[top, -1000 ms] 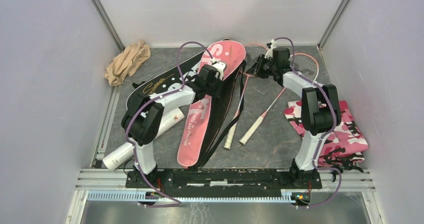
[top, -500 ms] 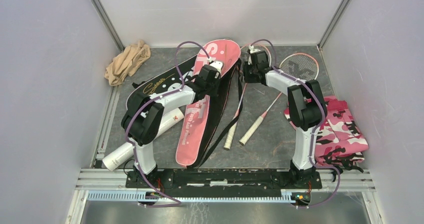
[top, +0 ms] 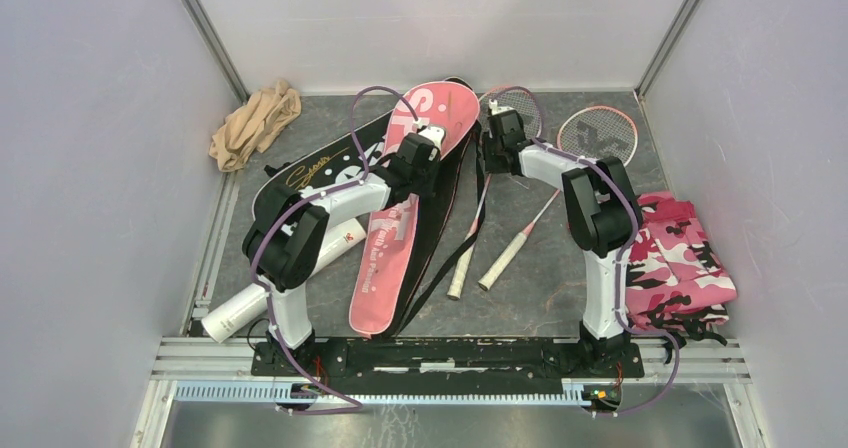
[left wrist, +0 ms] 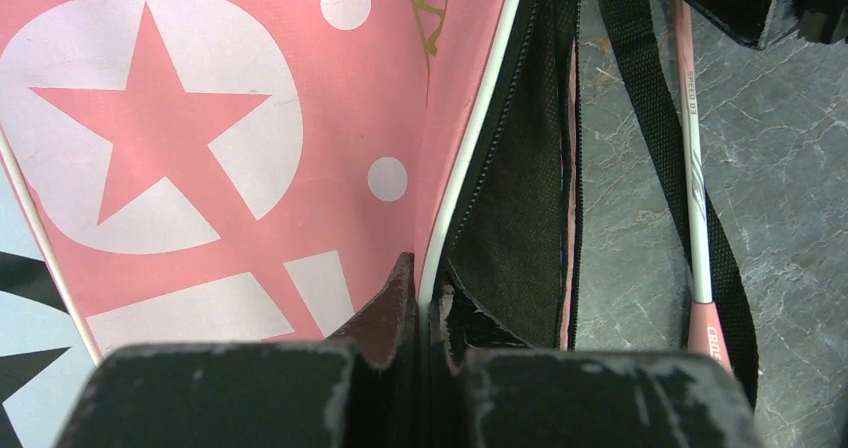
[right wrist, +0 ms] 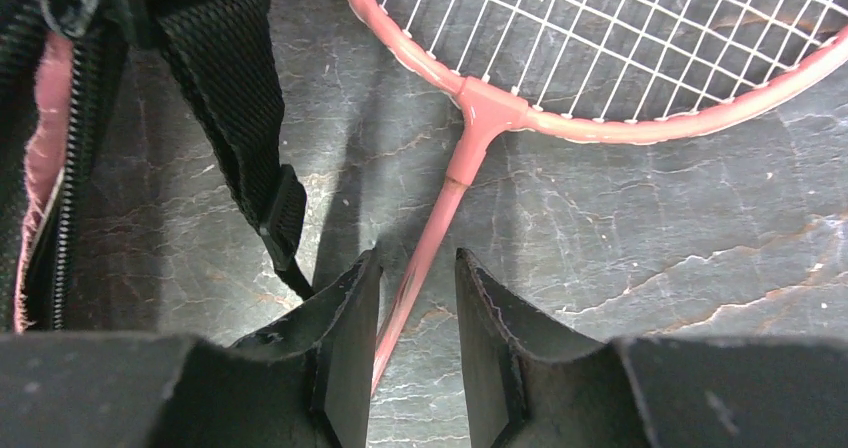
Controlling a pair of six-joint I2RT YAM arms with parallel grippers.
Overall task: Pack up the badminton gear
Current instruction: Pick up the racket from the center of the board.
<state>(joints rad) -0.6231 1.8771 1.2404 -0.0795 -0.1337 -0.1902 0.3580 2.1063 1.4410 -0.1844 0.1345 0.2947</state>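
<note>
Racket: thin pink-framed stringed racket, far centre on the counter — light, springy; we'd hold the shaft.
Right jaws: parted, straddling that shaft.
Left jaws: clenched on the edge of the soft pink bag.

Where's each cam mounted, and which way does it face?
Top: above and behind the bases, looking down at the table; shows both arms, left hand, right hand.
Left wrist: faces the pink bag, its fingers clamped on the edge.
Right wrist: faces down, fingers straddling a racket shaft.
Shared by both wrists: that racket, the strap.
</note>
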